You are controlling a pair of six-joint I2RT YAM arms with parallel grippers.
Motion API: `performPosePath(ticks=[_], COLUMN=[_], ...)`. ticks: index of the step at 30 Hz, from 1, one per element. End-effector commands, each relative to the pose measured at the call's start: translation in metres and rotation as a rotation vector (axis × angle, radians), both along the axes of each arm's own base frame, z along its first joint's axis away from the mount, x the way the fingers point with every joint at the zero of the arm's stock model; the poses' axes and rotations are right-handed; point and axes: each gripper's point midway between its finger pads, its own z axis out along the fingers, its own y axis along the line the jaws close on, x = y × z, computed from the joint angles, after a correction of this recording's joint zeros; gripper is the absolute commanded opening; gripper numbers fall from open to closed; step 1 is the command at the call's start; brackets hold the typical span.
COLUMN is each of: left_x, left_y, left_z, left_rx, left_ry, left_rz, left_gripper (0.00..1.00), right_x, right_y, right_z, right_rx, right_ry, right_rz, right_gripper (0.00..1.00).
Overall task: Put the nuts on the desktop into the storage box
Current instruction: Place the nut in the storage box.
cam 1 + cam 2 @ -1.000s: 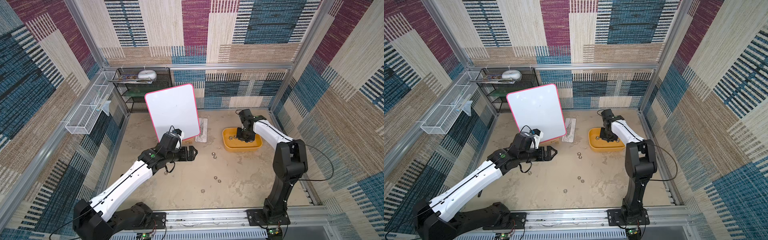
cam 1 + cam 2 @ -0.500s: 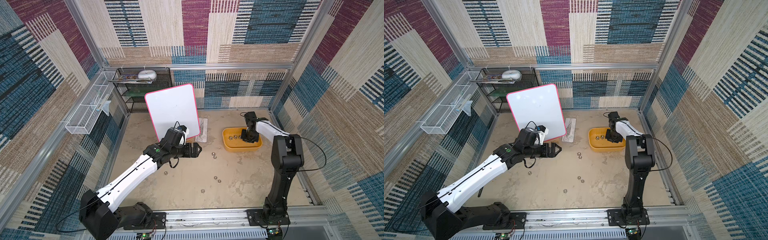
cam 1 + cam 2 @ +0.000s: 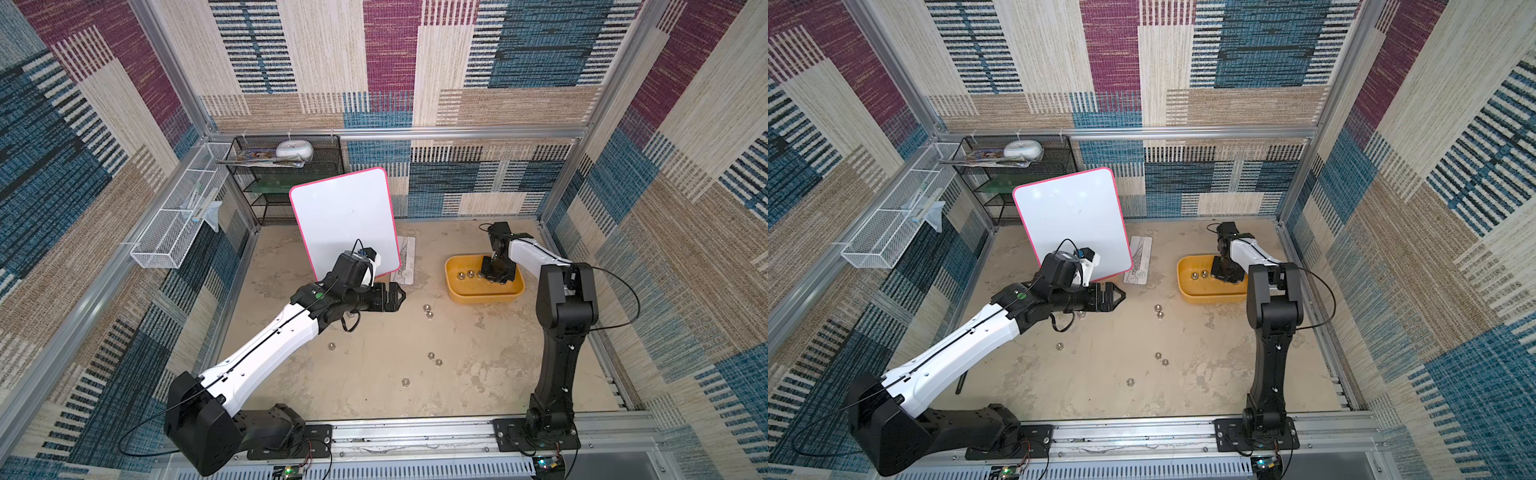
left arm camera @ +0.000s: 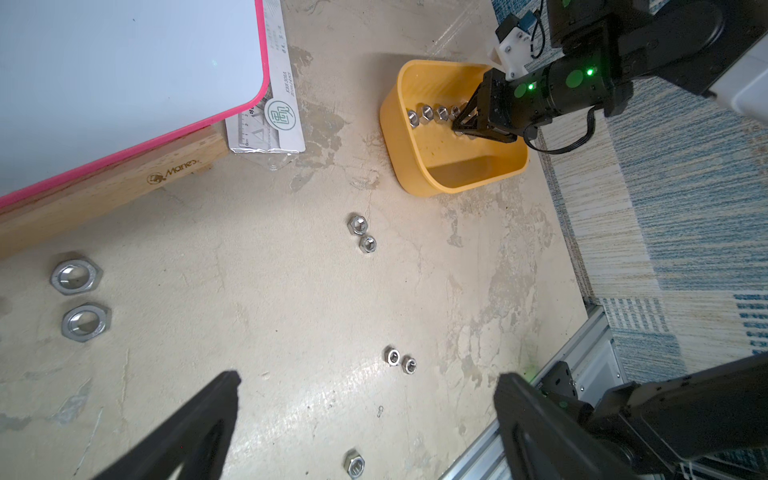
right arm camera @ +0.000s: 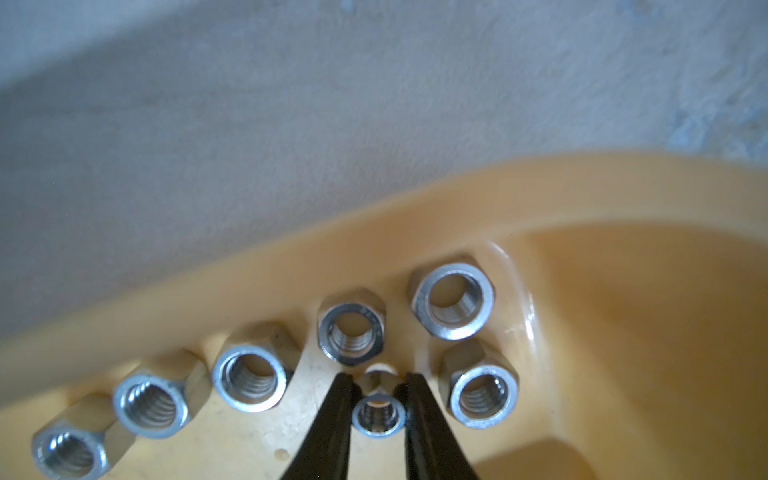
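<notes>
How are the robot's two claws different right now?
The left gripper is wide open and empty; the right gripper is part open around a nut. The left gripper hangs over the desktop; the right gripper reaches down into the storage box. Both have black fingers.

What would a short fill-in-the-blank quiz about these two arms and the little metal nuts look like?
1. The right gripper has its fingers around one ____ inside the storage box.
2. The left gripper, above loose nuts on the desktop, has its jaws ____.
3. In the right wrist view, ____ other nuts lie in the box around the one between the fingers.
4. The white board standing on the desktop has a ____ border.
Missing words: nut; open; six; pink.
</notes>
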Motion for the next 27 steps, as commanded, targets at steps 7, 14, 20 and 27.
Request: performPosePath(ticks=[7,14,20,27], left_x=[0.000,-0.002,-0.003,-0.013], left_y=[0.002,0.005,0.023,0.045], left_z=[0.002,-0.001,-0.009,-0.014], left_rx=[0.008,0.007,0.060,0.098], left_ry=[-0.014,-0.007,-0.011,-0.008], left_rz=[0.002,0.016,0.086,0.155], left_gripper=[1.00,1.00,1.00,1.00], right_x=[-0.002,-0.008,-0.017,-0.025], right_y=[0.000,0.008,0.042,0.112], right_z=[0.010,0.048,0.075,0.089], right_rx=[0.010,0.030,0.049,0.085], right_ry=[-0.012,-0.069,-0.108,-0.121], right_rz=[0.000,0.002,0.081,0.204], right_gripper=[0.35,0.37,0.38,0.39])
